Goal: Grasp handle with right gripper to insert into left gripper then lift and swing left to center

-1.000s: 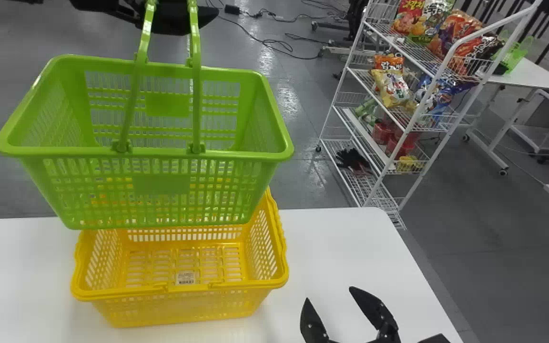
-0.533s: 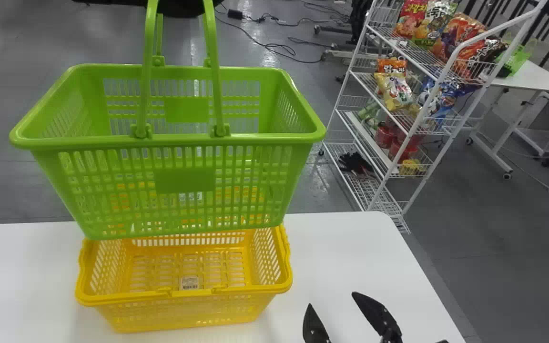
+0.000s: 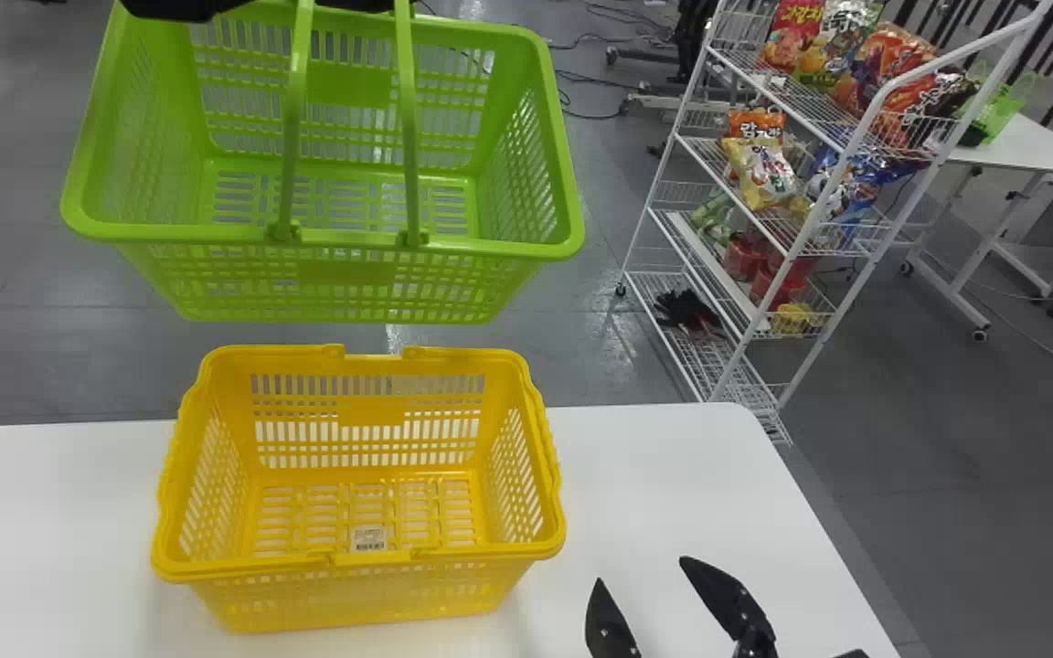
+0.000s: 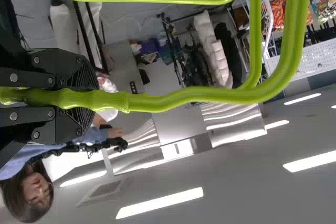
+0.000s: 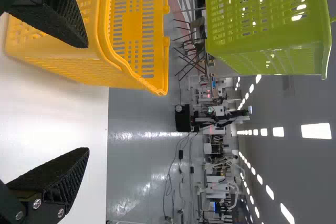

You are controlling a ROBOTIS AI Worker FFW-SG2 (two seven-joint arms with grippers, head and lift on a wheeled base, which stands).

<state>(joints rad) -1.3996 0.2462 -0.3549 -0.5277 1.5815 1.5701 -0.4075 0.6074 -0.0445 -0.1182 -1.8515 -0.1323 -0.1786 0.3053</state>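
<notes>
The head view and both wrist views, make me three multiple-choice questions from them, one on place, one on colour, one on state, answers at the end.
1. Where is the yellow plastic basket?
A. On a wire shelf
B. On the white table
C. On the floor

2. What colour is the curved plastic handle in the left gripper?
A. Yellow
B. Red
C. Green

3. The right gripper is:
A. Open
B. Shut
C. Holding a basket

Answers:
1. B: the head view shows it resting there.
2. C: the left wrist view shows it green.
3. A: its black fingers stand wide apart in the right wrist view.
</notes>
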